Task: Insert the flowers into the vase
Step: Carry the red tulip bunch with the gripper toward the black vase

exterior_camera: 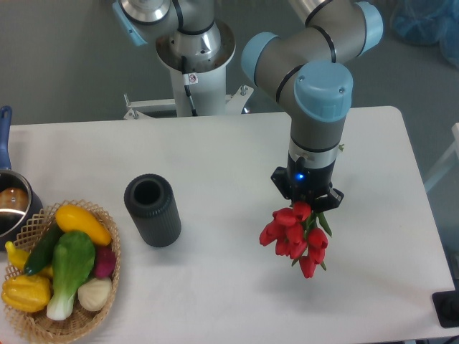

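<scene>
Overhead view of the table (pixel 215 158). The hand (pixel 307 199) is seen at the right of centre, closed on the flowers (pixel 294 236), which are gripped at the stem end; the fingers themselves are largely hidden beneath the wrist housing. The bunch is held with its long axis running from the hand toward the near edge of the table, the red buds pointing down and toward the viewer, with green leaves visible along the right side of the cluster. The vase (pixel 152 210) is placed upright left of centre, well apart from the flowers, its round dark mouth open upward and its ribbed body appearing tilted only by the camera angle. A wicker basket (pixel 107 287) of vegetables is shown at the near left corner, with a metal pot (pixel 13 208) with a blue handle just behind it at the left edge
</scene>
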Controlling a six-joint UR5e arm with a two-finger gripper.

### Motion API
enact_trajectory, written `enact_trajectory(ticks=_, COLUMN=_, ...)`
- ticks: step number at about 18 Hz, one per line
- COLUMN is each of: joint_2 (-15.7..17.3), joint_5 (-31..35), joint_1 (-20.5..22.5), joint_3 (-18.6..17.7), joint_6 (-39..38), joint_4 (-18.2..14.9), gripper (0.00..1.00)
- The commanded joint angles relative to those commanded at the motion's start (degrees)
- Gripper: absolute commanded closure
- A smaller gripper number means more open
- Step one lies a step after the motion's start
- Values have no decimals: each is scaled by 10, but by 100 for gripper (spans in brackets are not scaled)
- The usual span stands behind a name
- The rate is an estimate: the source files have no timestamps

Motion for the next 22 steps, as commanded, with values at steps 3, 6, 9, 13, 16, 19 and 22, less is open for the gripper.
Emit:
enact_trajectory(ticks=3, joint_2=0, joint_5=0, joint_1=-1, joint_3=-1, joint_6=1, joint_4=0, gripper=100)
enact_trajectory(ticks=6, joint_2=2, joint_5=-1, joint_1=-1, joint_3=0, joint_6=2, joint_4=-1, gripper=100)
enact_trajectory(ticks=9, joint_2=4, joint_5=-12, joint_1=0, joint_3=4, joint_6=2, joint_4=3, gripper=100)
enact_trajectory(ticks=13, joint_2=11, joint_5=-58, joint_1=-4, joint_3=4, joint_6=0, joint_4=17, gripper=100)
enact_trajectory(ticks=16, joint_2=28, joint_5=-101, joint_1=-11, joint_3=-2, joint_6=-20, joint_4=53, gripper=100)
enact_trajectory(ticks=19, joint_2=47, joint_5=-153, joint_1=-15, joint_3=-2, joint_6=-71, joint_4=68, gripper=100)
enact_trajectory(ticks=22, joint_2=62, joint_5=-223, joint_1=-18, joint_3=-6, joint_6=-76, joint_4=76, gripper=100)
